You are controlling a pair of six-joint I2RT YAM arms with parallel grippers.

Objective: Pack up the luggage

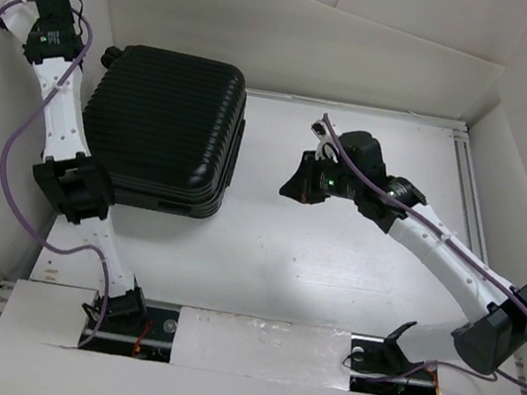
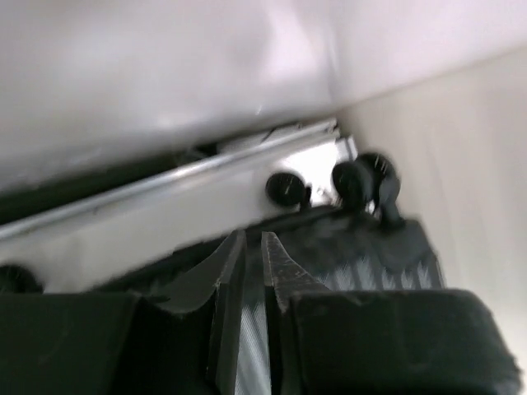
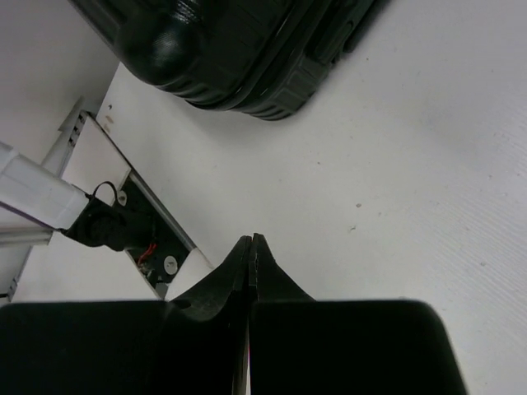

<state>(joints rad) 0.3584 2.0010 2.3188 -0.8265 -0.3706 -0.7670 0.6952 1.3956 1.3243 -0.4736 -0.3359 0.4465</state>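
Luggage point(image 1: 169, 128) was seen closed and flat on the bench point(image 1: 331, 278), toward 10 o'clock. Its long axis was judged about 9-to-3, with wheels point(image 2: 284, 188) at the 9 end. Left end effector point(image 2: 251, 244) was found nearer, just beside the wheel corner, almost closed, nothing gripped. Right end effector point(image 3: 249, 241) was seen fully closed and empty, with the luggage at its 9 o'clock, well apart.

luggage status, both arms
Luggage closed, lying flat. Left gripper nearly shut, empty, at its wheels. Right gripper shut, empty, over table. Nothing in the way.
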